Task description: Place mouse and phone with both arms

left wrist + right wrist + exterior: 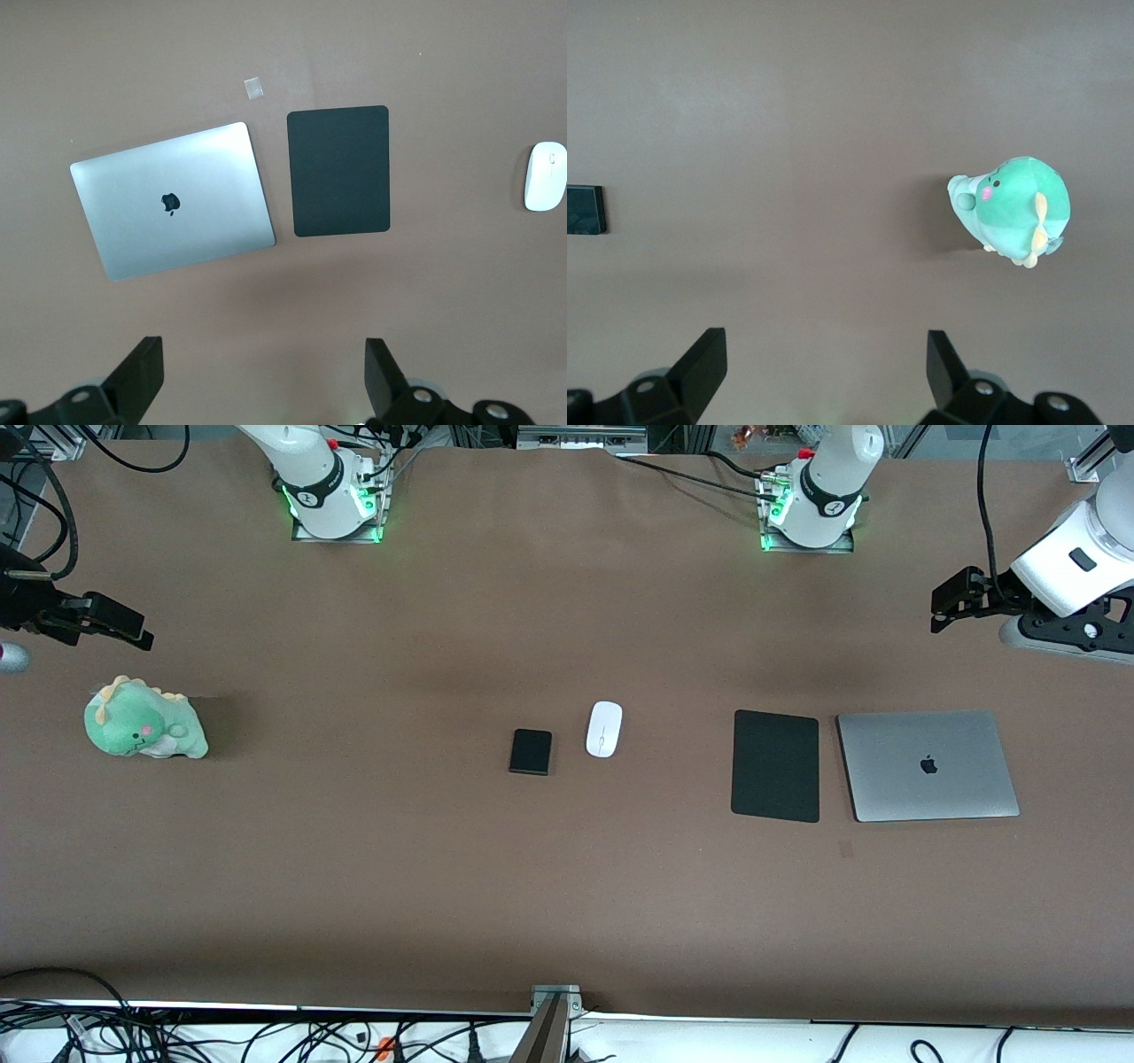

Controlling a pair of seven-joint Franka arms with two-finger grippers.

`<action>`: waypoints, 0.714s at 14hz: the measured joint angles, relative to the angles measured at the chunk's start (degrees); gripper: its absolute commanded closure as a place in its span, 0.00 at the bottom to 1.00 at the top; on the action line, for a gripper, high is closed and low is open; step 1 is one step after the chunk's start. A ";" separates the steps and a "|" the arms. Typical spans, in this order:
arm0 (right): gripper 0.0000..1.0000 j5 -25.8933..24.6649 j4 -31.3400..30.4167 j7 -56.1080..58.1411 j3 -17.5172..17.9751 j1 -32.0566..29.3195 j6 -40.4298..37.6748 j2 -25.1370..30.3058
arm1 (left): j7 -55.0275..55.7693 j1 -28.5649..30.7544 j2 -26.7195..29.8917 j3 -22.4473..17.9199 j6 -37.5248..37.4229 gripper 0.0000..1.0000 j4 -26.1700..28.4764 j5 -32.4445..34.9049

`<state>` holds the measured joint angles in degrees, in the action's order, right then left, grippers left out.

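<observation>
The white mouse lies mid-table, and the small black phone lies beside it toward the right arm's end. My left gripper hangs open and empty over bare table by the laptop, at the left arm's end. In the left wrist view its gripper is wide open, and the mouse shows at the frame's edge. My right gripper hangs open and empty over bare table by the plush toy. In the right wrist view its gripper is wide open, and a corner of the phone shows.
A large flat black mouse pad and a closed silver laptop lie side by side toward the left arm's end. A green dinosaur plush sits toward the right arm's end. A small tape patch is nearer the camera than the laptop.
</observation>
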<state>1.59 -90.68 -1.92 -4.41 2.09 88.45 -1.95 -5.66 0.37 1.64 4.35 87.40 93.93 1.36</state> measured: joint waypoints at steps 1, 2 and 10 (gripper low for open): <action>0.00 0.00 0.00 0.00 0.00 0.01 -0.02 -0.01 | 0.00 0.00 0.00 0.00 0.00 0.00 0.00 0.00; 0.00 0.00 0.00 0.01 0.00 0.02 -0.03 -0.01 | 0.00 0.00 0.00 0.00 -0.03 0.00 0.00 0.00; 0.00 0.00 -0.02 0.02 0.08 0.11 -0.08 -0.07 | 0.00 -0.18 -2.24 0.66 -1.50 0.00 0.02 0.00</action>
<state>1.59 -90.70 -1.90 -4.33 2.20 88.37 -2.01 -5.66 0.19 -0.60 5.00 85.90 93.94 1.36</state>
